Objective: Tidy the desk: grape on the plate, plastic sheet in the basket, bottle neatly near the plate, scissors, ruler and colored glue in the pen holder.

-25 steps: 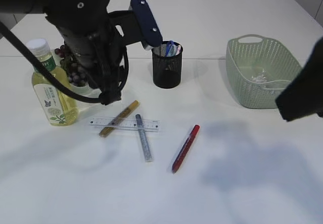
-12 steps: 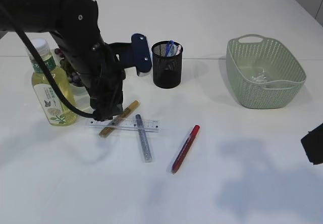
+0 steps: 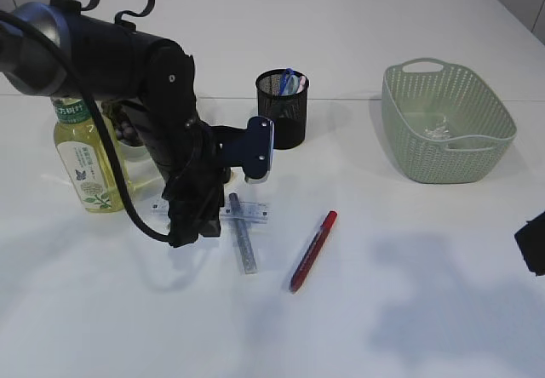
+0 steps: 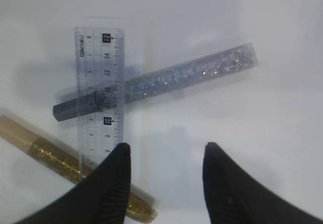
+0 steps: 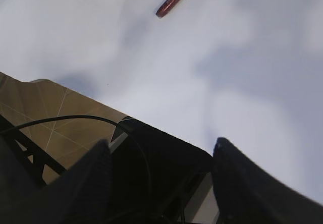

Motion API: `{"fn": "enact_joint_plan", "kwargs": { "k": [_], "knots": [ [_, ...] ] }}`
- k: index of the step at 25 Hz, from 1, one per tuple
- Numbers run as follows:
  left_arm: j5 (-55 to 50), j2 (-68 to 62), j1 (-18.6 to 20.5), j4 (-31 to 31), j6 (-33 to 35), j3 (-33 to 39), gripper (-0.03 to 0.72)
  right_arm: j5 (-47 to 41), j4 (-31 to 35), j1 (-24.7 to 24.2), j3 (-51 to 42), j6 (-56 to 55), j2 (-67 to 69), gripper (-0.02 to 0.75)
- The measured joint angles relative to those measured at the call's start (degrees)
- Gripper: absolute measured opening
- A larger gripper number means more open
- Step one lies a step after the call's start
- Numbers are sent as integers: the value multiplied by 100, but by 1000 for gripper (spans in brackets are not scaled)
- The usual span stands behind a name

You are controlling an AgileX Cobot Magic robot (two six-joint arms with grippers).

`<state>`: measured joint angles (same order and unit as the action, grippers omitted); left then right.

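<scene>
My left gripper hangs open just above the table, nothing between its fingers. Its left finger covers the end of the clear ruler and part of the gold glitter glue. A silver glitter glue lies across the ruler. The red glue pen lies apart to the right. In the exterior view the left arm hides the gold glue and most of the grape and plate behind it. The bottle stands upright at left. My right gripper is open and empty off the table's right front edge.
The black mesh pen holder stands behind the arm with blue-handled things sticking out. The green basket at right holds a crumpled clear sheet. The table edge and floor show in the right wrist view.
The left arm has swung down from beside the pen holder to just over the ruler and glue sticks. The right arm has drawn back to the right edge.
</scene>
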<state>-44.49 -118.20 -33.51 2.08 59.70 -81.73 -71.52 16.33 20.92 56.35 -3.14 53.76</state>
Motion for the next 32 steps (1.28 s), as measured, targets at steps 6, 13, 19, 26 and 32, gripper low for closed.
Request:
{"fn": "enact_joint_plan", "kwargs": {
  "k": [6, 13, 19, 26, 32],
  "knots": [
    [0, 0, 0, 102, -125, 0, 344, 0, -114, 0, 0, 0, 0, 490],
    [-47, 0, 0, -208, -135, -168, 333, 0, -265, 0, 0, 0, 0, 490],
    [-358, -38, 40, -131, -121, -718, 332, 0, -277, 0, 0, 0, 0, 490],
    [-773, -389, 385, 347, 220, -1247, 331, 0, -285, 0, 0, 0, 0, 490],
    [-873, -638, 516, 458, 508, -1339, 314, 0, -285, 0, 0, 0, 0, 490]
  ]
}}
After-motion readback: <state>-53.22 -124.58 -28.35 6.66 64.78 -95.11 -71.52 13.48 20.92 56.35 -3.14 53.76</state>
